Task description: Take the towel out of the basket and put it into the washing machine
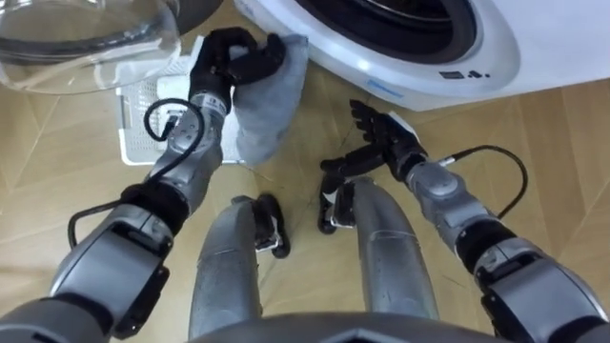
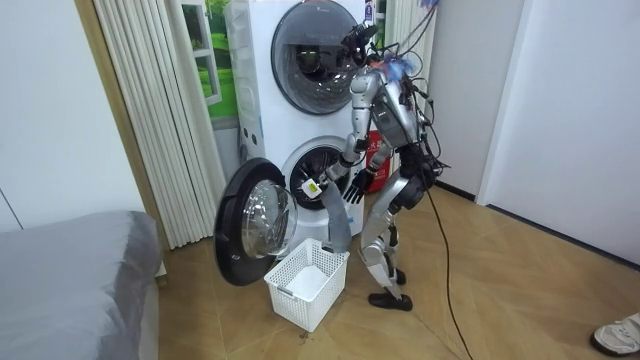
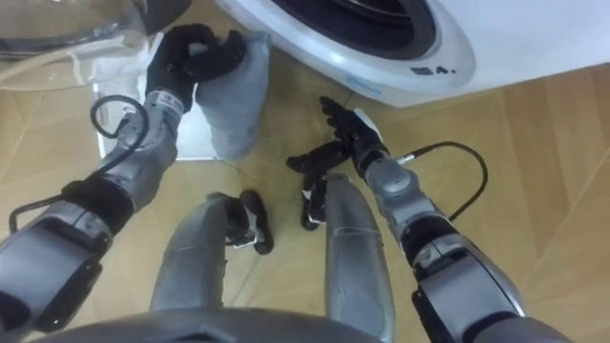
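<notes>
A grey towel (image 1: 272, 100) hangs from my left hand (image 1: 229, 59), whose fingers are curled round its top edge, just below the washing machine's open drum (image 1: 400, 29). The towel's lower end dangles above the white basket (image 1: 143, 119). In the room view the towel (image 2: 335, 215) hangs in front of the lower machine's opening (image 2: 312, 172), over the basket (image 2: 305, 285). My right hand (image 1: 376, 138) is held out open, fingers spread, to the right of the towel and below the drum's rim. I stand bent slightly forward, facing the machine.
The round glass door (image 1: 86, 38) swings open at the upper left, beside the basket. In the room view a second machine (image 2: 315, 45) is stacked above, a grey bed (image 2: 70, 270) lies at the room view's left, and wooden floor spreads around.
</notes>
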You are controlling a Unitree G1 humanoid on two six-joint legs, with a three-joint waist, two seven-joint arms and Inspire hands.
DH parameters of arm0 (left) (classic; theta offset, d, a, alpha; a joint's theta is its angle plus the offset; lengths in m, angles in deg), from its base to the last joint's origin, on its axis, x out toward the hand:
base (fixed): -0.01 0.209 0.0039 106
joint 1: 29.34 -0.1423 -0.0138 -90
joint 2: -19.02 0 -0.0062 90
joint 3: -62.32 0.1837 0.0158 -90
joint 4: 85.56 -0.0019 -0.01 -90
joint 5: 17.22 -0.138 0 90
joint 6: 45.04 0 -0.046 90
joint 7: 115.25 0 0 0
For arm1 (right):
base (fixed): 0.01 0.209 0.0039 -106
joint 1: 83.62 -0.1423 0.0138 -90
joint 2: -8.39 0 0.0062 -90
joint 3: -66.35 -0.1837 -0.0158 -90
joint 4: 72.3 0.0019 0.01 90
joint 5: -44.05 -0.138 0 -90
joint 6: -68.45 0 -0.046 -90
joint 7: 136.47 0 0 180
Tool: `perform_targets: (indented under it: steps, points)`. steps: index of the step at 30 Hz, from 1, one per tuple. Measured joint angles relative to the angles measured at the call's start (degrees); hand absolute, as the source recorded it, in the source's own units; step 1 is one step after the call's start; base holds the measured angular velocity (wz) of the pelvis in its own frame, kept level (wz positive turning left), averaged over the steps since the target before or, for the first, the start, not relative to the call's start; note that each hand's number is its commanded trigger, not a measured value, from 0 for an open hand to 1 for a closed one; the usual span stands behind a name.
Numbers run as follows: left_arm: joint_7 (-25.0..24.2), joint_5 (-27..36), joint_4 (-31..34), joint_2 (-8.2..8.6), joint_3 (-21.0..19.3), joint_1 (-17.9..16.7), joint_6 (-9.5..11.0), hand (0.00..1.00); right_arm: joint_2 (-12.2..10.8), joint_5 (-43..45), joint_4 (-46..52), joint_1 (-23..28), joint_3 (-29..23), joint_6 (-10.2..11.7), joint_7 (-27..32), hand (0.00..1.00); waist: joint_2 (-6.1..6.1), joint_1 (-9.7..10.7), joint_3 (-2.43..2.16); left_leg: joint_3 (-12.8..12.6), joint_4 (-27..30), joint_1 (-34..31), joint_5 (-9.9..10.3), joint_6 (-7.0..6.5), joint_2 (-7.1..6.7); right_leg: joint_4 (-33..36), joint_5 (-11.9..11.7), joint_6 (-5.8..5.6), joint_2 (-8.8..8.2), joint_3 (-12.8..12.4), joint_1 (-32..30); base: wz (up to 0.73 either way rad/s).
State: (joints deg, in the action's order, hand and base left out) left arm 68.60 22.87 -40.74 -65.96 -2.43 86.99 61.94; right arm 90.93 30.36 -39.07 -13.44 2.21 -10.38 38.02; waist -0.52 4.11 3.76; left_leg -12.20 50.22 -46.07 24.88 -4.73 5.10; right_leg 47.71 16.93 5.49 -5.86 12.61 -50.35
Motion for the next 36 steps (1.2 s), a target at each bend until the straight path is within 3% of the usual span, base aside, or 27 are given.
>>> perform_targets:
  steps: [1,4,9,11,16,20,26,36]
  points:
    - [-1.6,2.7,0.8,-0.08,0.0,-0.1,0.0,1.0,0.0,0.0,0.9,0.7,0.0,0.0,-0.5,0.0,0.0,-0.1,-0.3,0.3,0.1,0.3,0.0,0.0,-0.04,0.0,0.0,0.0,-0.04,0.3,0.5,0.06]
    - [-6.6,10.1,2.7,0.11,-0.7,-0.4,-0.8,1.0,-0.1,0.5,1.3,1.6,-0.8,0.0,-0.9,0.0,0.08,-0.1,-0.4,0.3,-0.4,1.7,-0.1,-0.12,-0.09,-0.5,-0.3,-0.13,-0.04,0.3,1.9,0.02]
    - [-13.8,19.2,4.6,1.28,-1.4,-1.4,-4.2,1.0,0.1,0.5,1.9,2.6,-2.5,-0.5,-0.9,0.0,0.27,-0.1,-0.63,0.4,-1.0,2.5,-0.8,-0.34,-0.1,-1.4,-1.1,-0.2,0.03,0.6,3.1,0.0]
    - [-16.2,22.4,4.7,1.91,-1.2,-2.1,-6.1,1.0,0.0,0.5,1.9,2.7,-2.4,-1.4,-0.9,0.0,0.88,-0.1,-1.63,0.5,-2.6,2.9,-2.0,-0.27,-0.35,-3.3,-2.1,-0.13,0.04,1.0,3.8,0.05]
    - [-20.0,27.0,4.7,2.27,-1.1,-2.2,-8.0,1.0,-0.4,1.9,1.9,2.8,-2.6,-1.7,-1.0,0.0,1.17,-0.1,-1.78,0.7,-6.0,4.7,-4.3,-0.03,-0.76,-6.8,-4.1,0.19,0.2,1.7,5.8,0.05]
    - [-21.7,28.1,4.7,2.93,-1.0,-2.2,-10.4,1.0,-0.9,2.9,2.2,2.5,-4.7,-3.7,-1.5,0.0,1.58,-0.3,-1.82,0.7,-7.6,4.7,-5.3,0.13,-0.75,-8.7,-5.2,0.33,0.65,1.8,6.0,0.0]
    - [-23.4,28.4,4.7,4.87,-0.5,-2.2,-13.3,1.0,-1.5,2.5,2.2,1.8,-6.1,-6.7,-0.9,0.0,2.59,-1.5,-1.73,0.7,-8.1,4.7,-5.5,0.18,-0.74,-8.9,-5.3,0.41,0.78,1.6,5.8,0.0]
    - [-26.7,27.9,4.6,4.6,3.1,-2.3,-16.1,1.0,-1.2,4.3,2.1,0.6,-5.8,-10.4,-0.3,0.0,2.83,-1.4,-1.6,0.7,-8.7,4.6,-5.7,0.5,-0.84,-9.1,-5.2,0.58,0.75,1.7,5.5,0.0]
